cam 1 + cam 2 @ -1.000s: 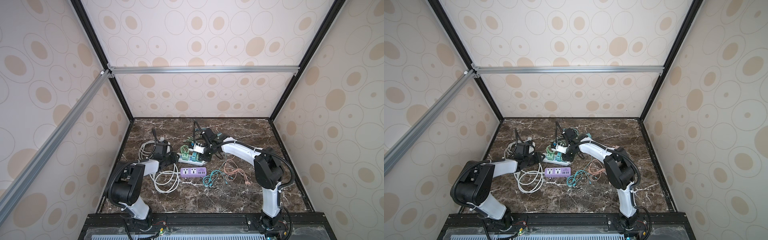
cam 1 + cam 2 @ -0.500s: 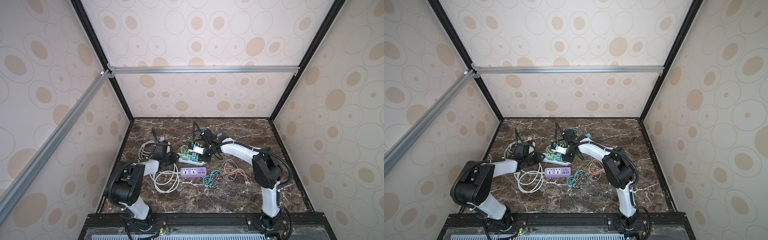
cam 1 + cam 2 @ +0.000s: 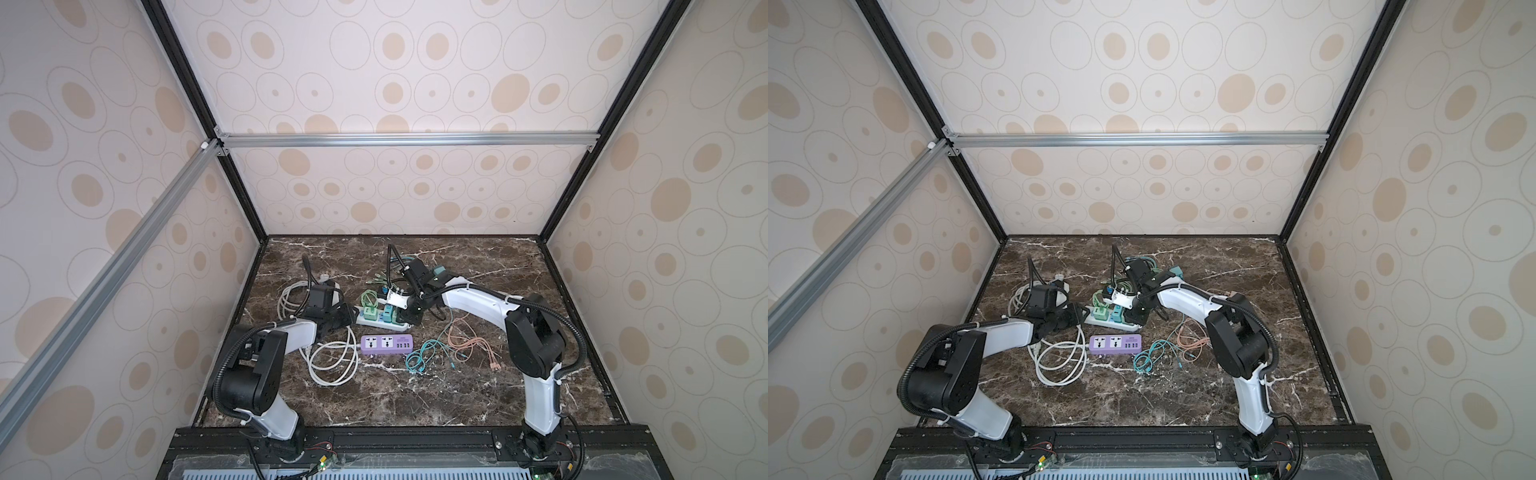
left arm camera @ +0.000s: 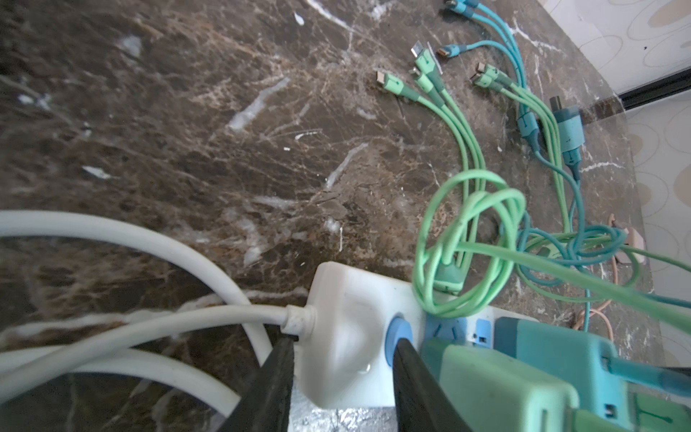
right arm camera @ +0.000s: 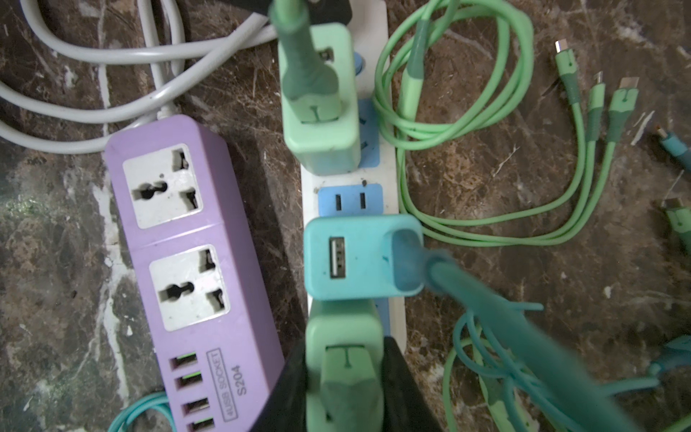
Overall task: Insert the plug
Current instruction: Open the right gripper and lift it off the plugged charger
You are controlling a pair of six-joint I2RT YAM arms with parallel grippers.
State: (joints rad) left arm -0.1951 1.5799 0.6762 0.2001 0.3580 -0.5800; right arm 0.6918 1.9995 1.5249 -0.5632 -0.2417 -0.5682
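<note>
On the glossy, veined marble tabletop (image 4: 187,131), the right gripper (image 5: 344,355) is clamped on the blocky mint-green charger plug (image 5: 344,329). The plug stands on the right end of the slim white power strip (image 5: 389,172), beside a rounded teal charger (image 5: 359,258). The left gripper (image 4: 342,346) brackets the strip's left, corded end, part-open; whether it presses is unclear. Nothing has visibly shifted since a second ago. The plug's prongs are hidden.

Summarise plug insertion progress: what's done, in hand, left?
Done: the cord-end green charger and teal charger sit in the white power strip. In hand: the right gripper is shut on the held green charger at the strip's free end; the left gripper flanks the cord end. Left: can't tell if it's fully seated; probably press home, then release.
</note>
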